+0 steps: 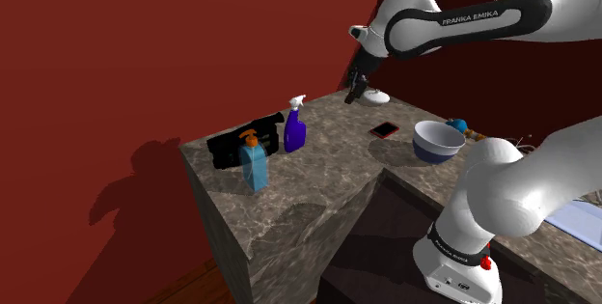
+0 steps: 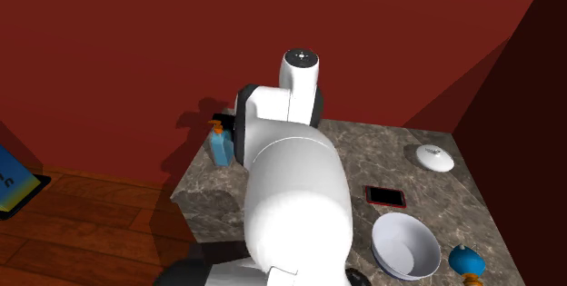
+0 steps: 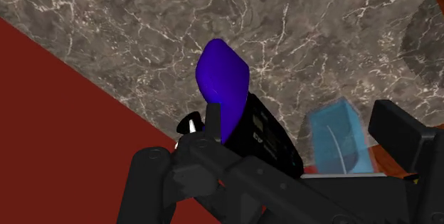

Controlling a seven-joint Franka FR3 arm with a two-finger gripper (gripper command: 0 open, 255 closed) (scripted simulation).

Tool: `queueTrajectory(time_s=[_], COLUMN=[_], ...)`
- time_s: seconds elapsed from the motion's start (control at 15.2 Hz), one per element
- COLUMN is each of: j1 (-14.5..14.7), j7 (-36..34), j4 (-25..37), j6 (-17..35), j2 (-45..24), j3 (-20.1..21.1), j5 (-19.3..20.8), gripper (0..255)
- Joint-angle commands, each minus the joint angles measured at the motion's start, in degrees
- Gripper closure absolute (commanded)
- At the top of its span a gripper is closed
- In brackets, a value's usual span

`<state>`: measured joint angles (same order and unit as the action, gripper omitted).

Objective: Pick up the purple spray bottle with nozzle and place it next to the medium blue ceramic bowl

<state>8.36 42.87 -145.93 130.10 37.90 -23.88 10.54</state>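
Target position: the purple spray bottle [image 1: 294,130] stands upright on the worktop [image 1: 328,172] at the centre of the shoulder view, just beside a black device [image 1: 239,145]. My fingers [image 3: 398,141] are spread wide and empty, hovering at the bottle's upper right. Its long axis is vertical, so I judge a descent toward lower left is required. The blue bowl [image 1: 439,141] sits at right.

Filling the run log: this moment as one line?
gripper: open, above counter | purple spray bottle: upright, unheld | blue bowl: apart from bottle
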Motion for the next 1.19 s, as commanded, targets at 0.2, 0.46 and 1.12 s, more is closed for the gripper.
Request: queueTrajectory(time_s=[0.2, 0.46, 1.12], j1=[7.6, 18.2, 33.0], j7=[15.2, 30.8, 84.8], j4=[0.8, 4.0, 19.9], j6=[10.4, 16.8, 9.1], j2=[-9.0, -17.9, -53.3], j3=[-10.4, -21.7, -37.0], j5=[-3.4, -11.7, -66.0], gripper=[0, 0, 0])
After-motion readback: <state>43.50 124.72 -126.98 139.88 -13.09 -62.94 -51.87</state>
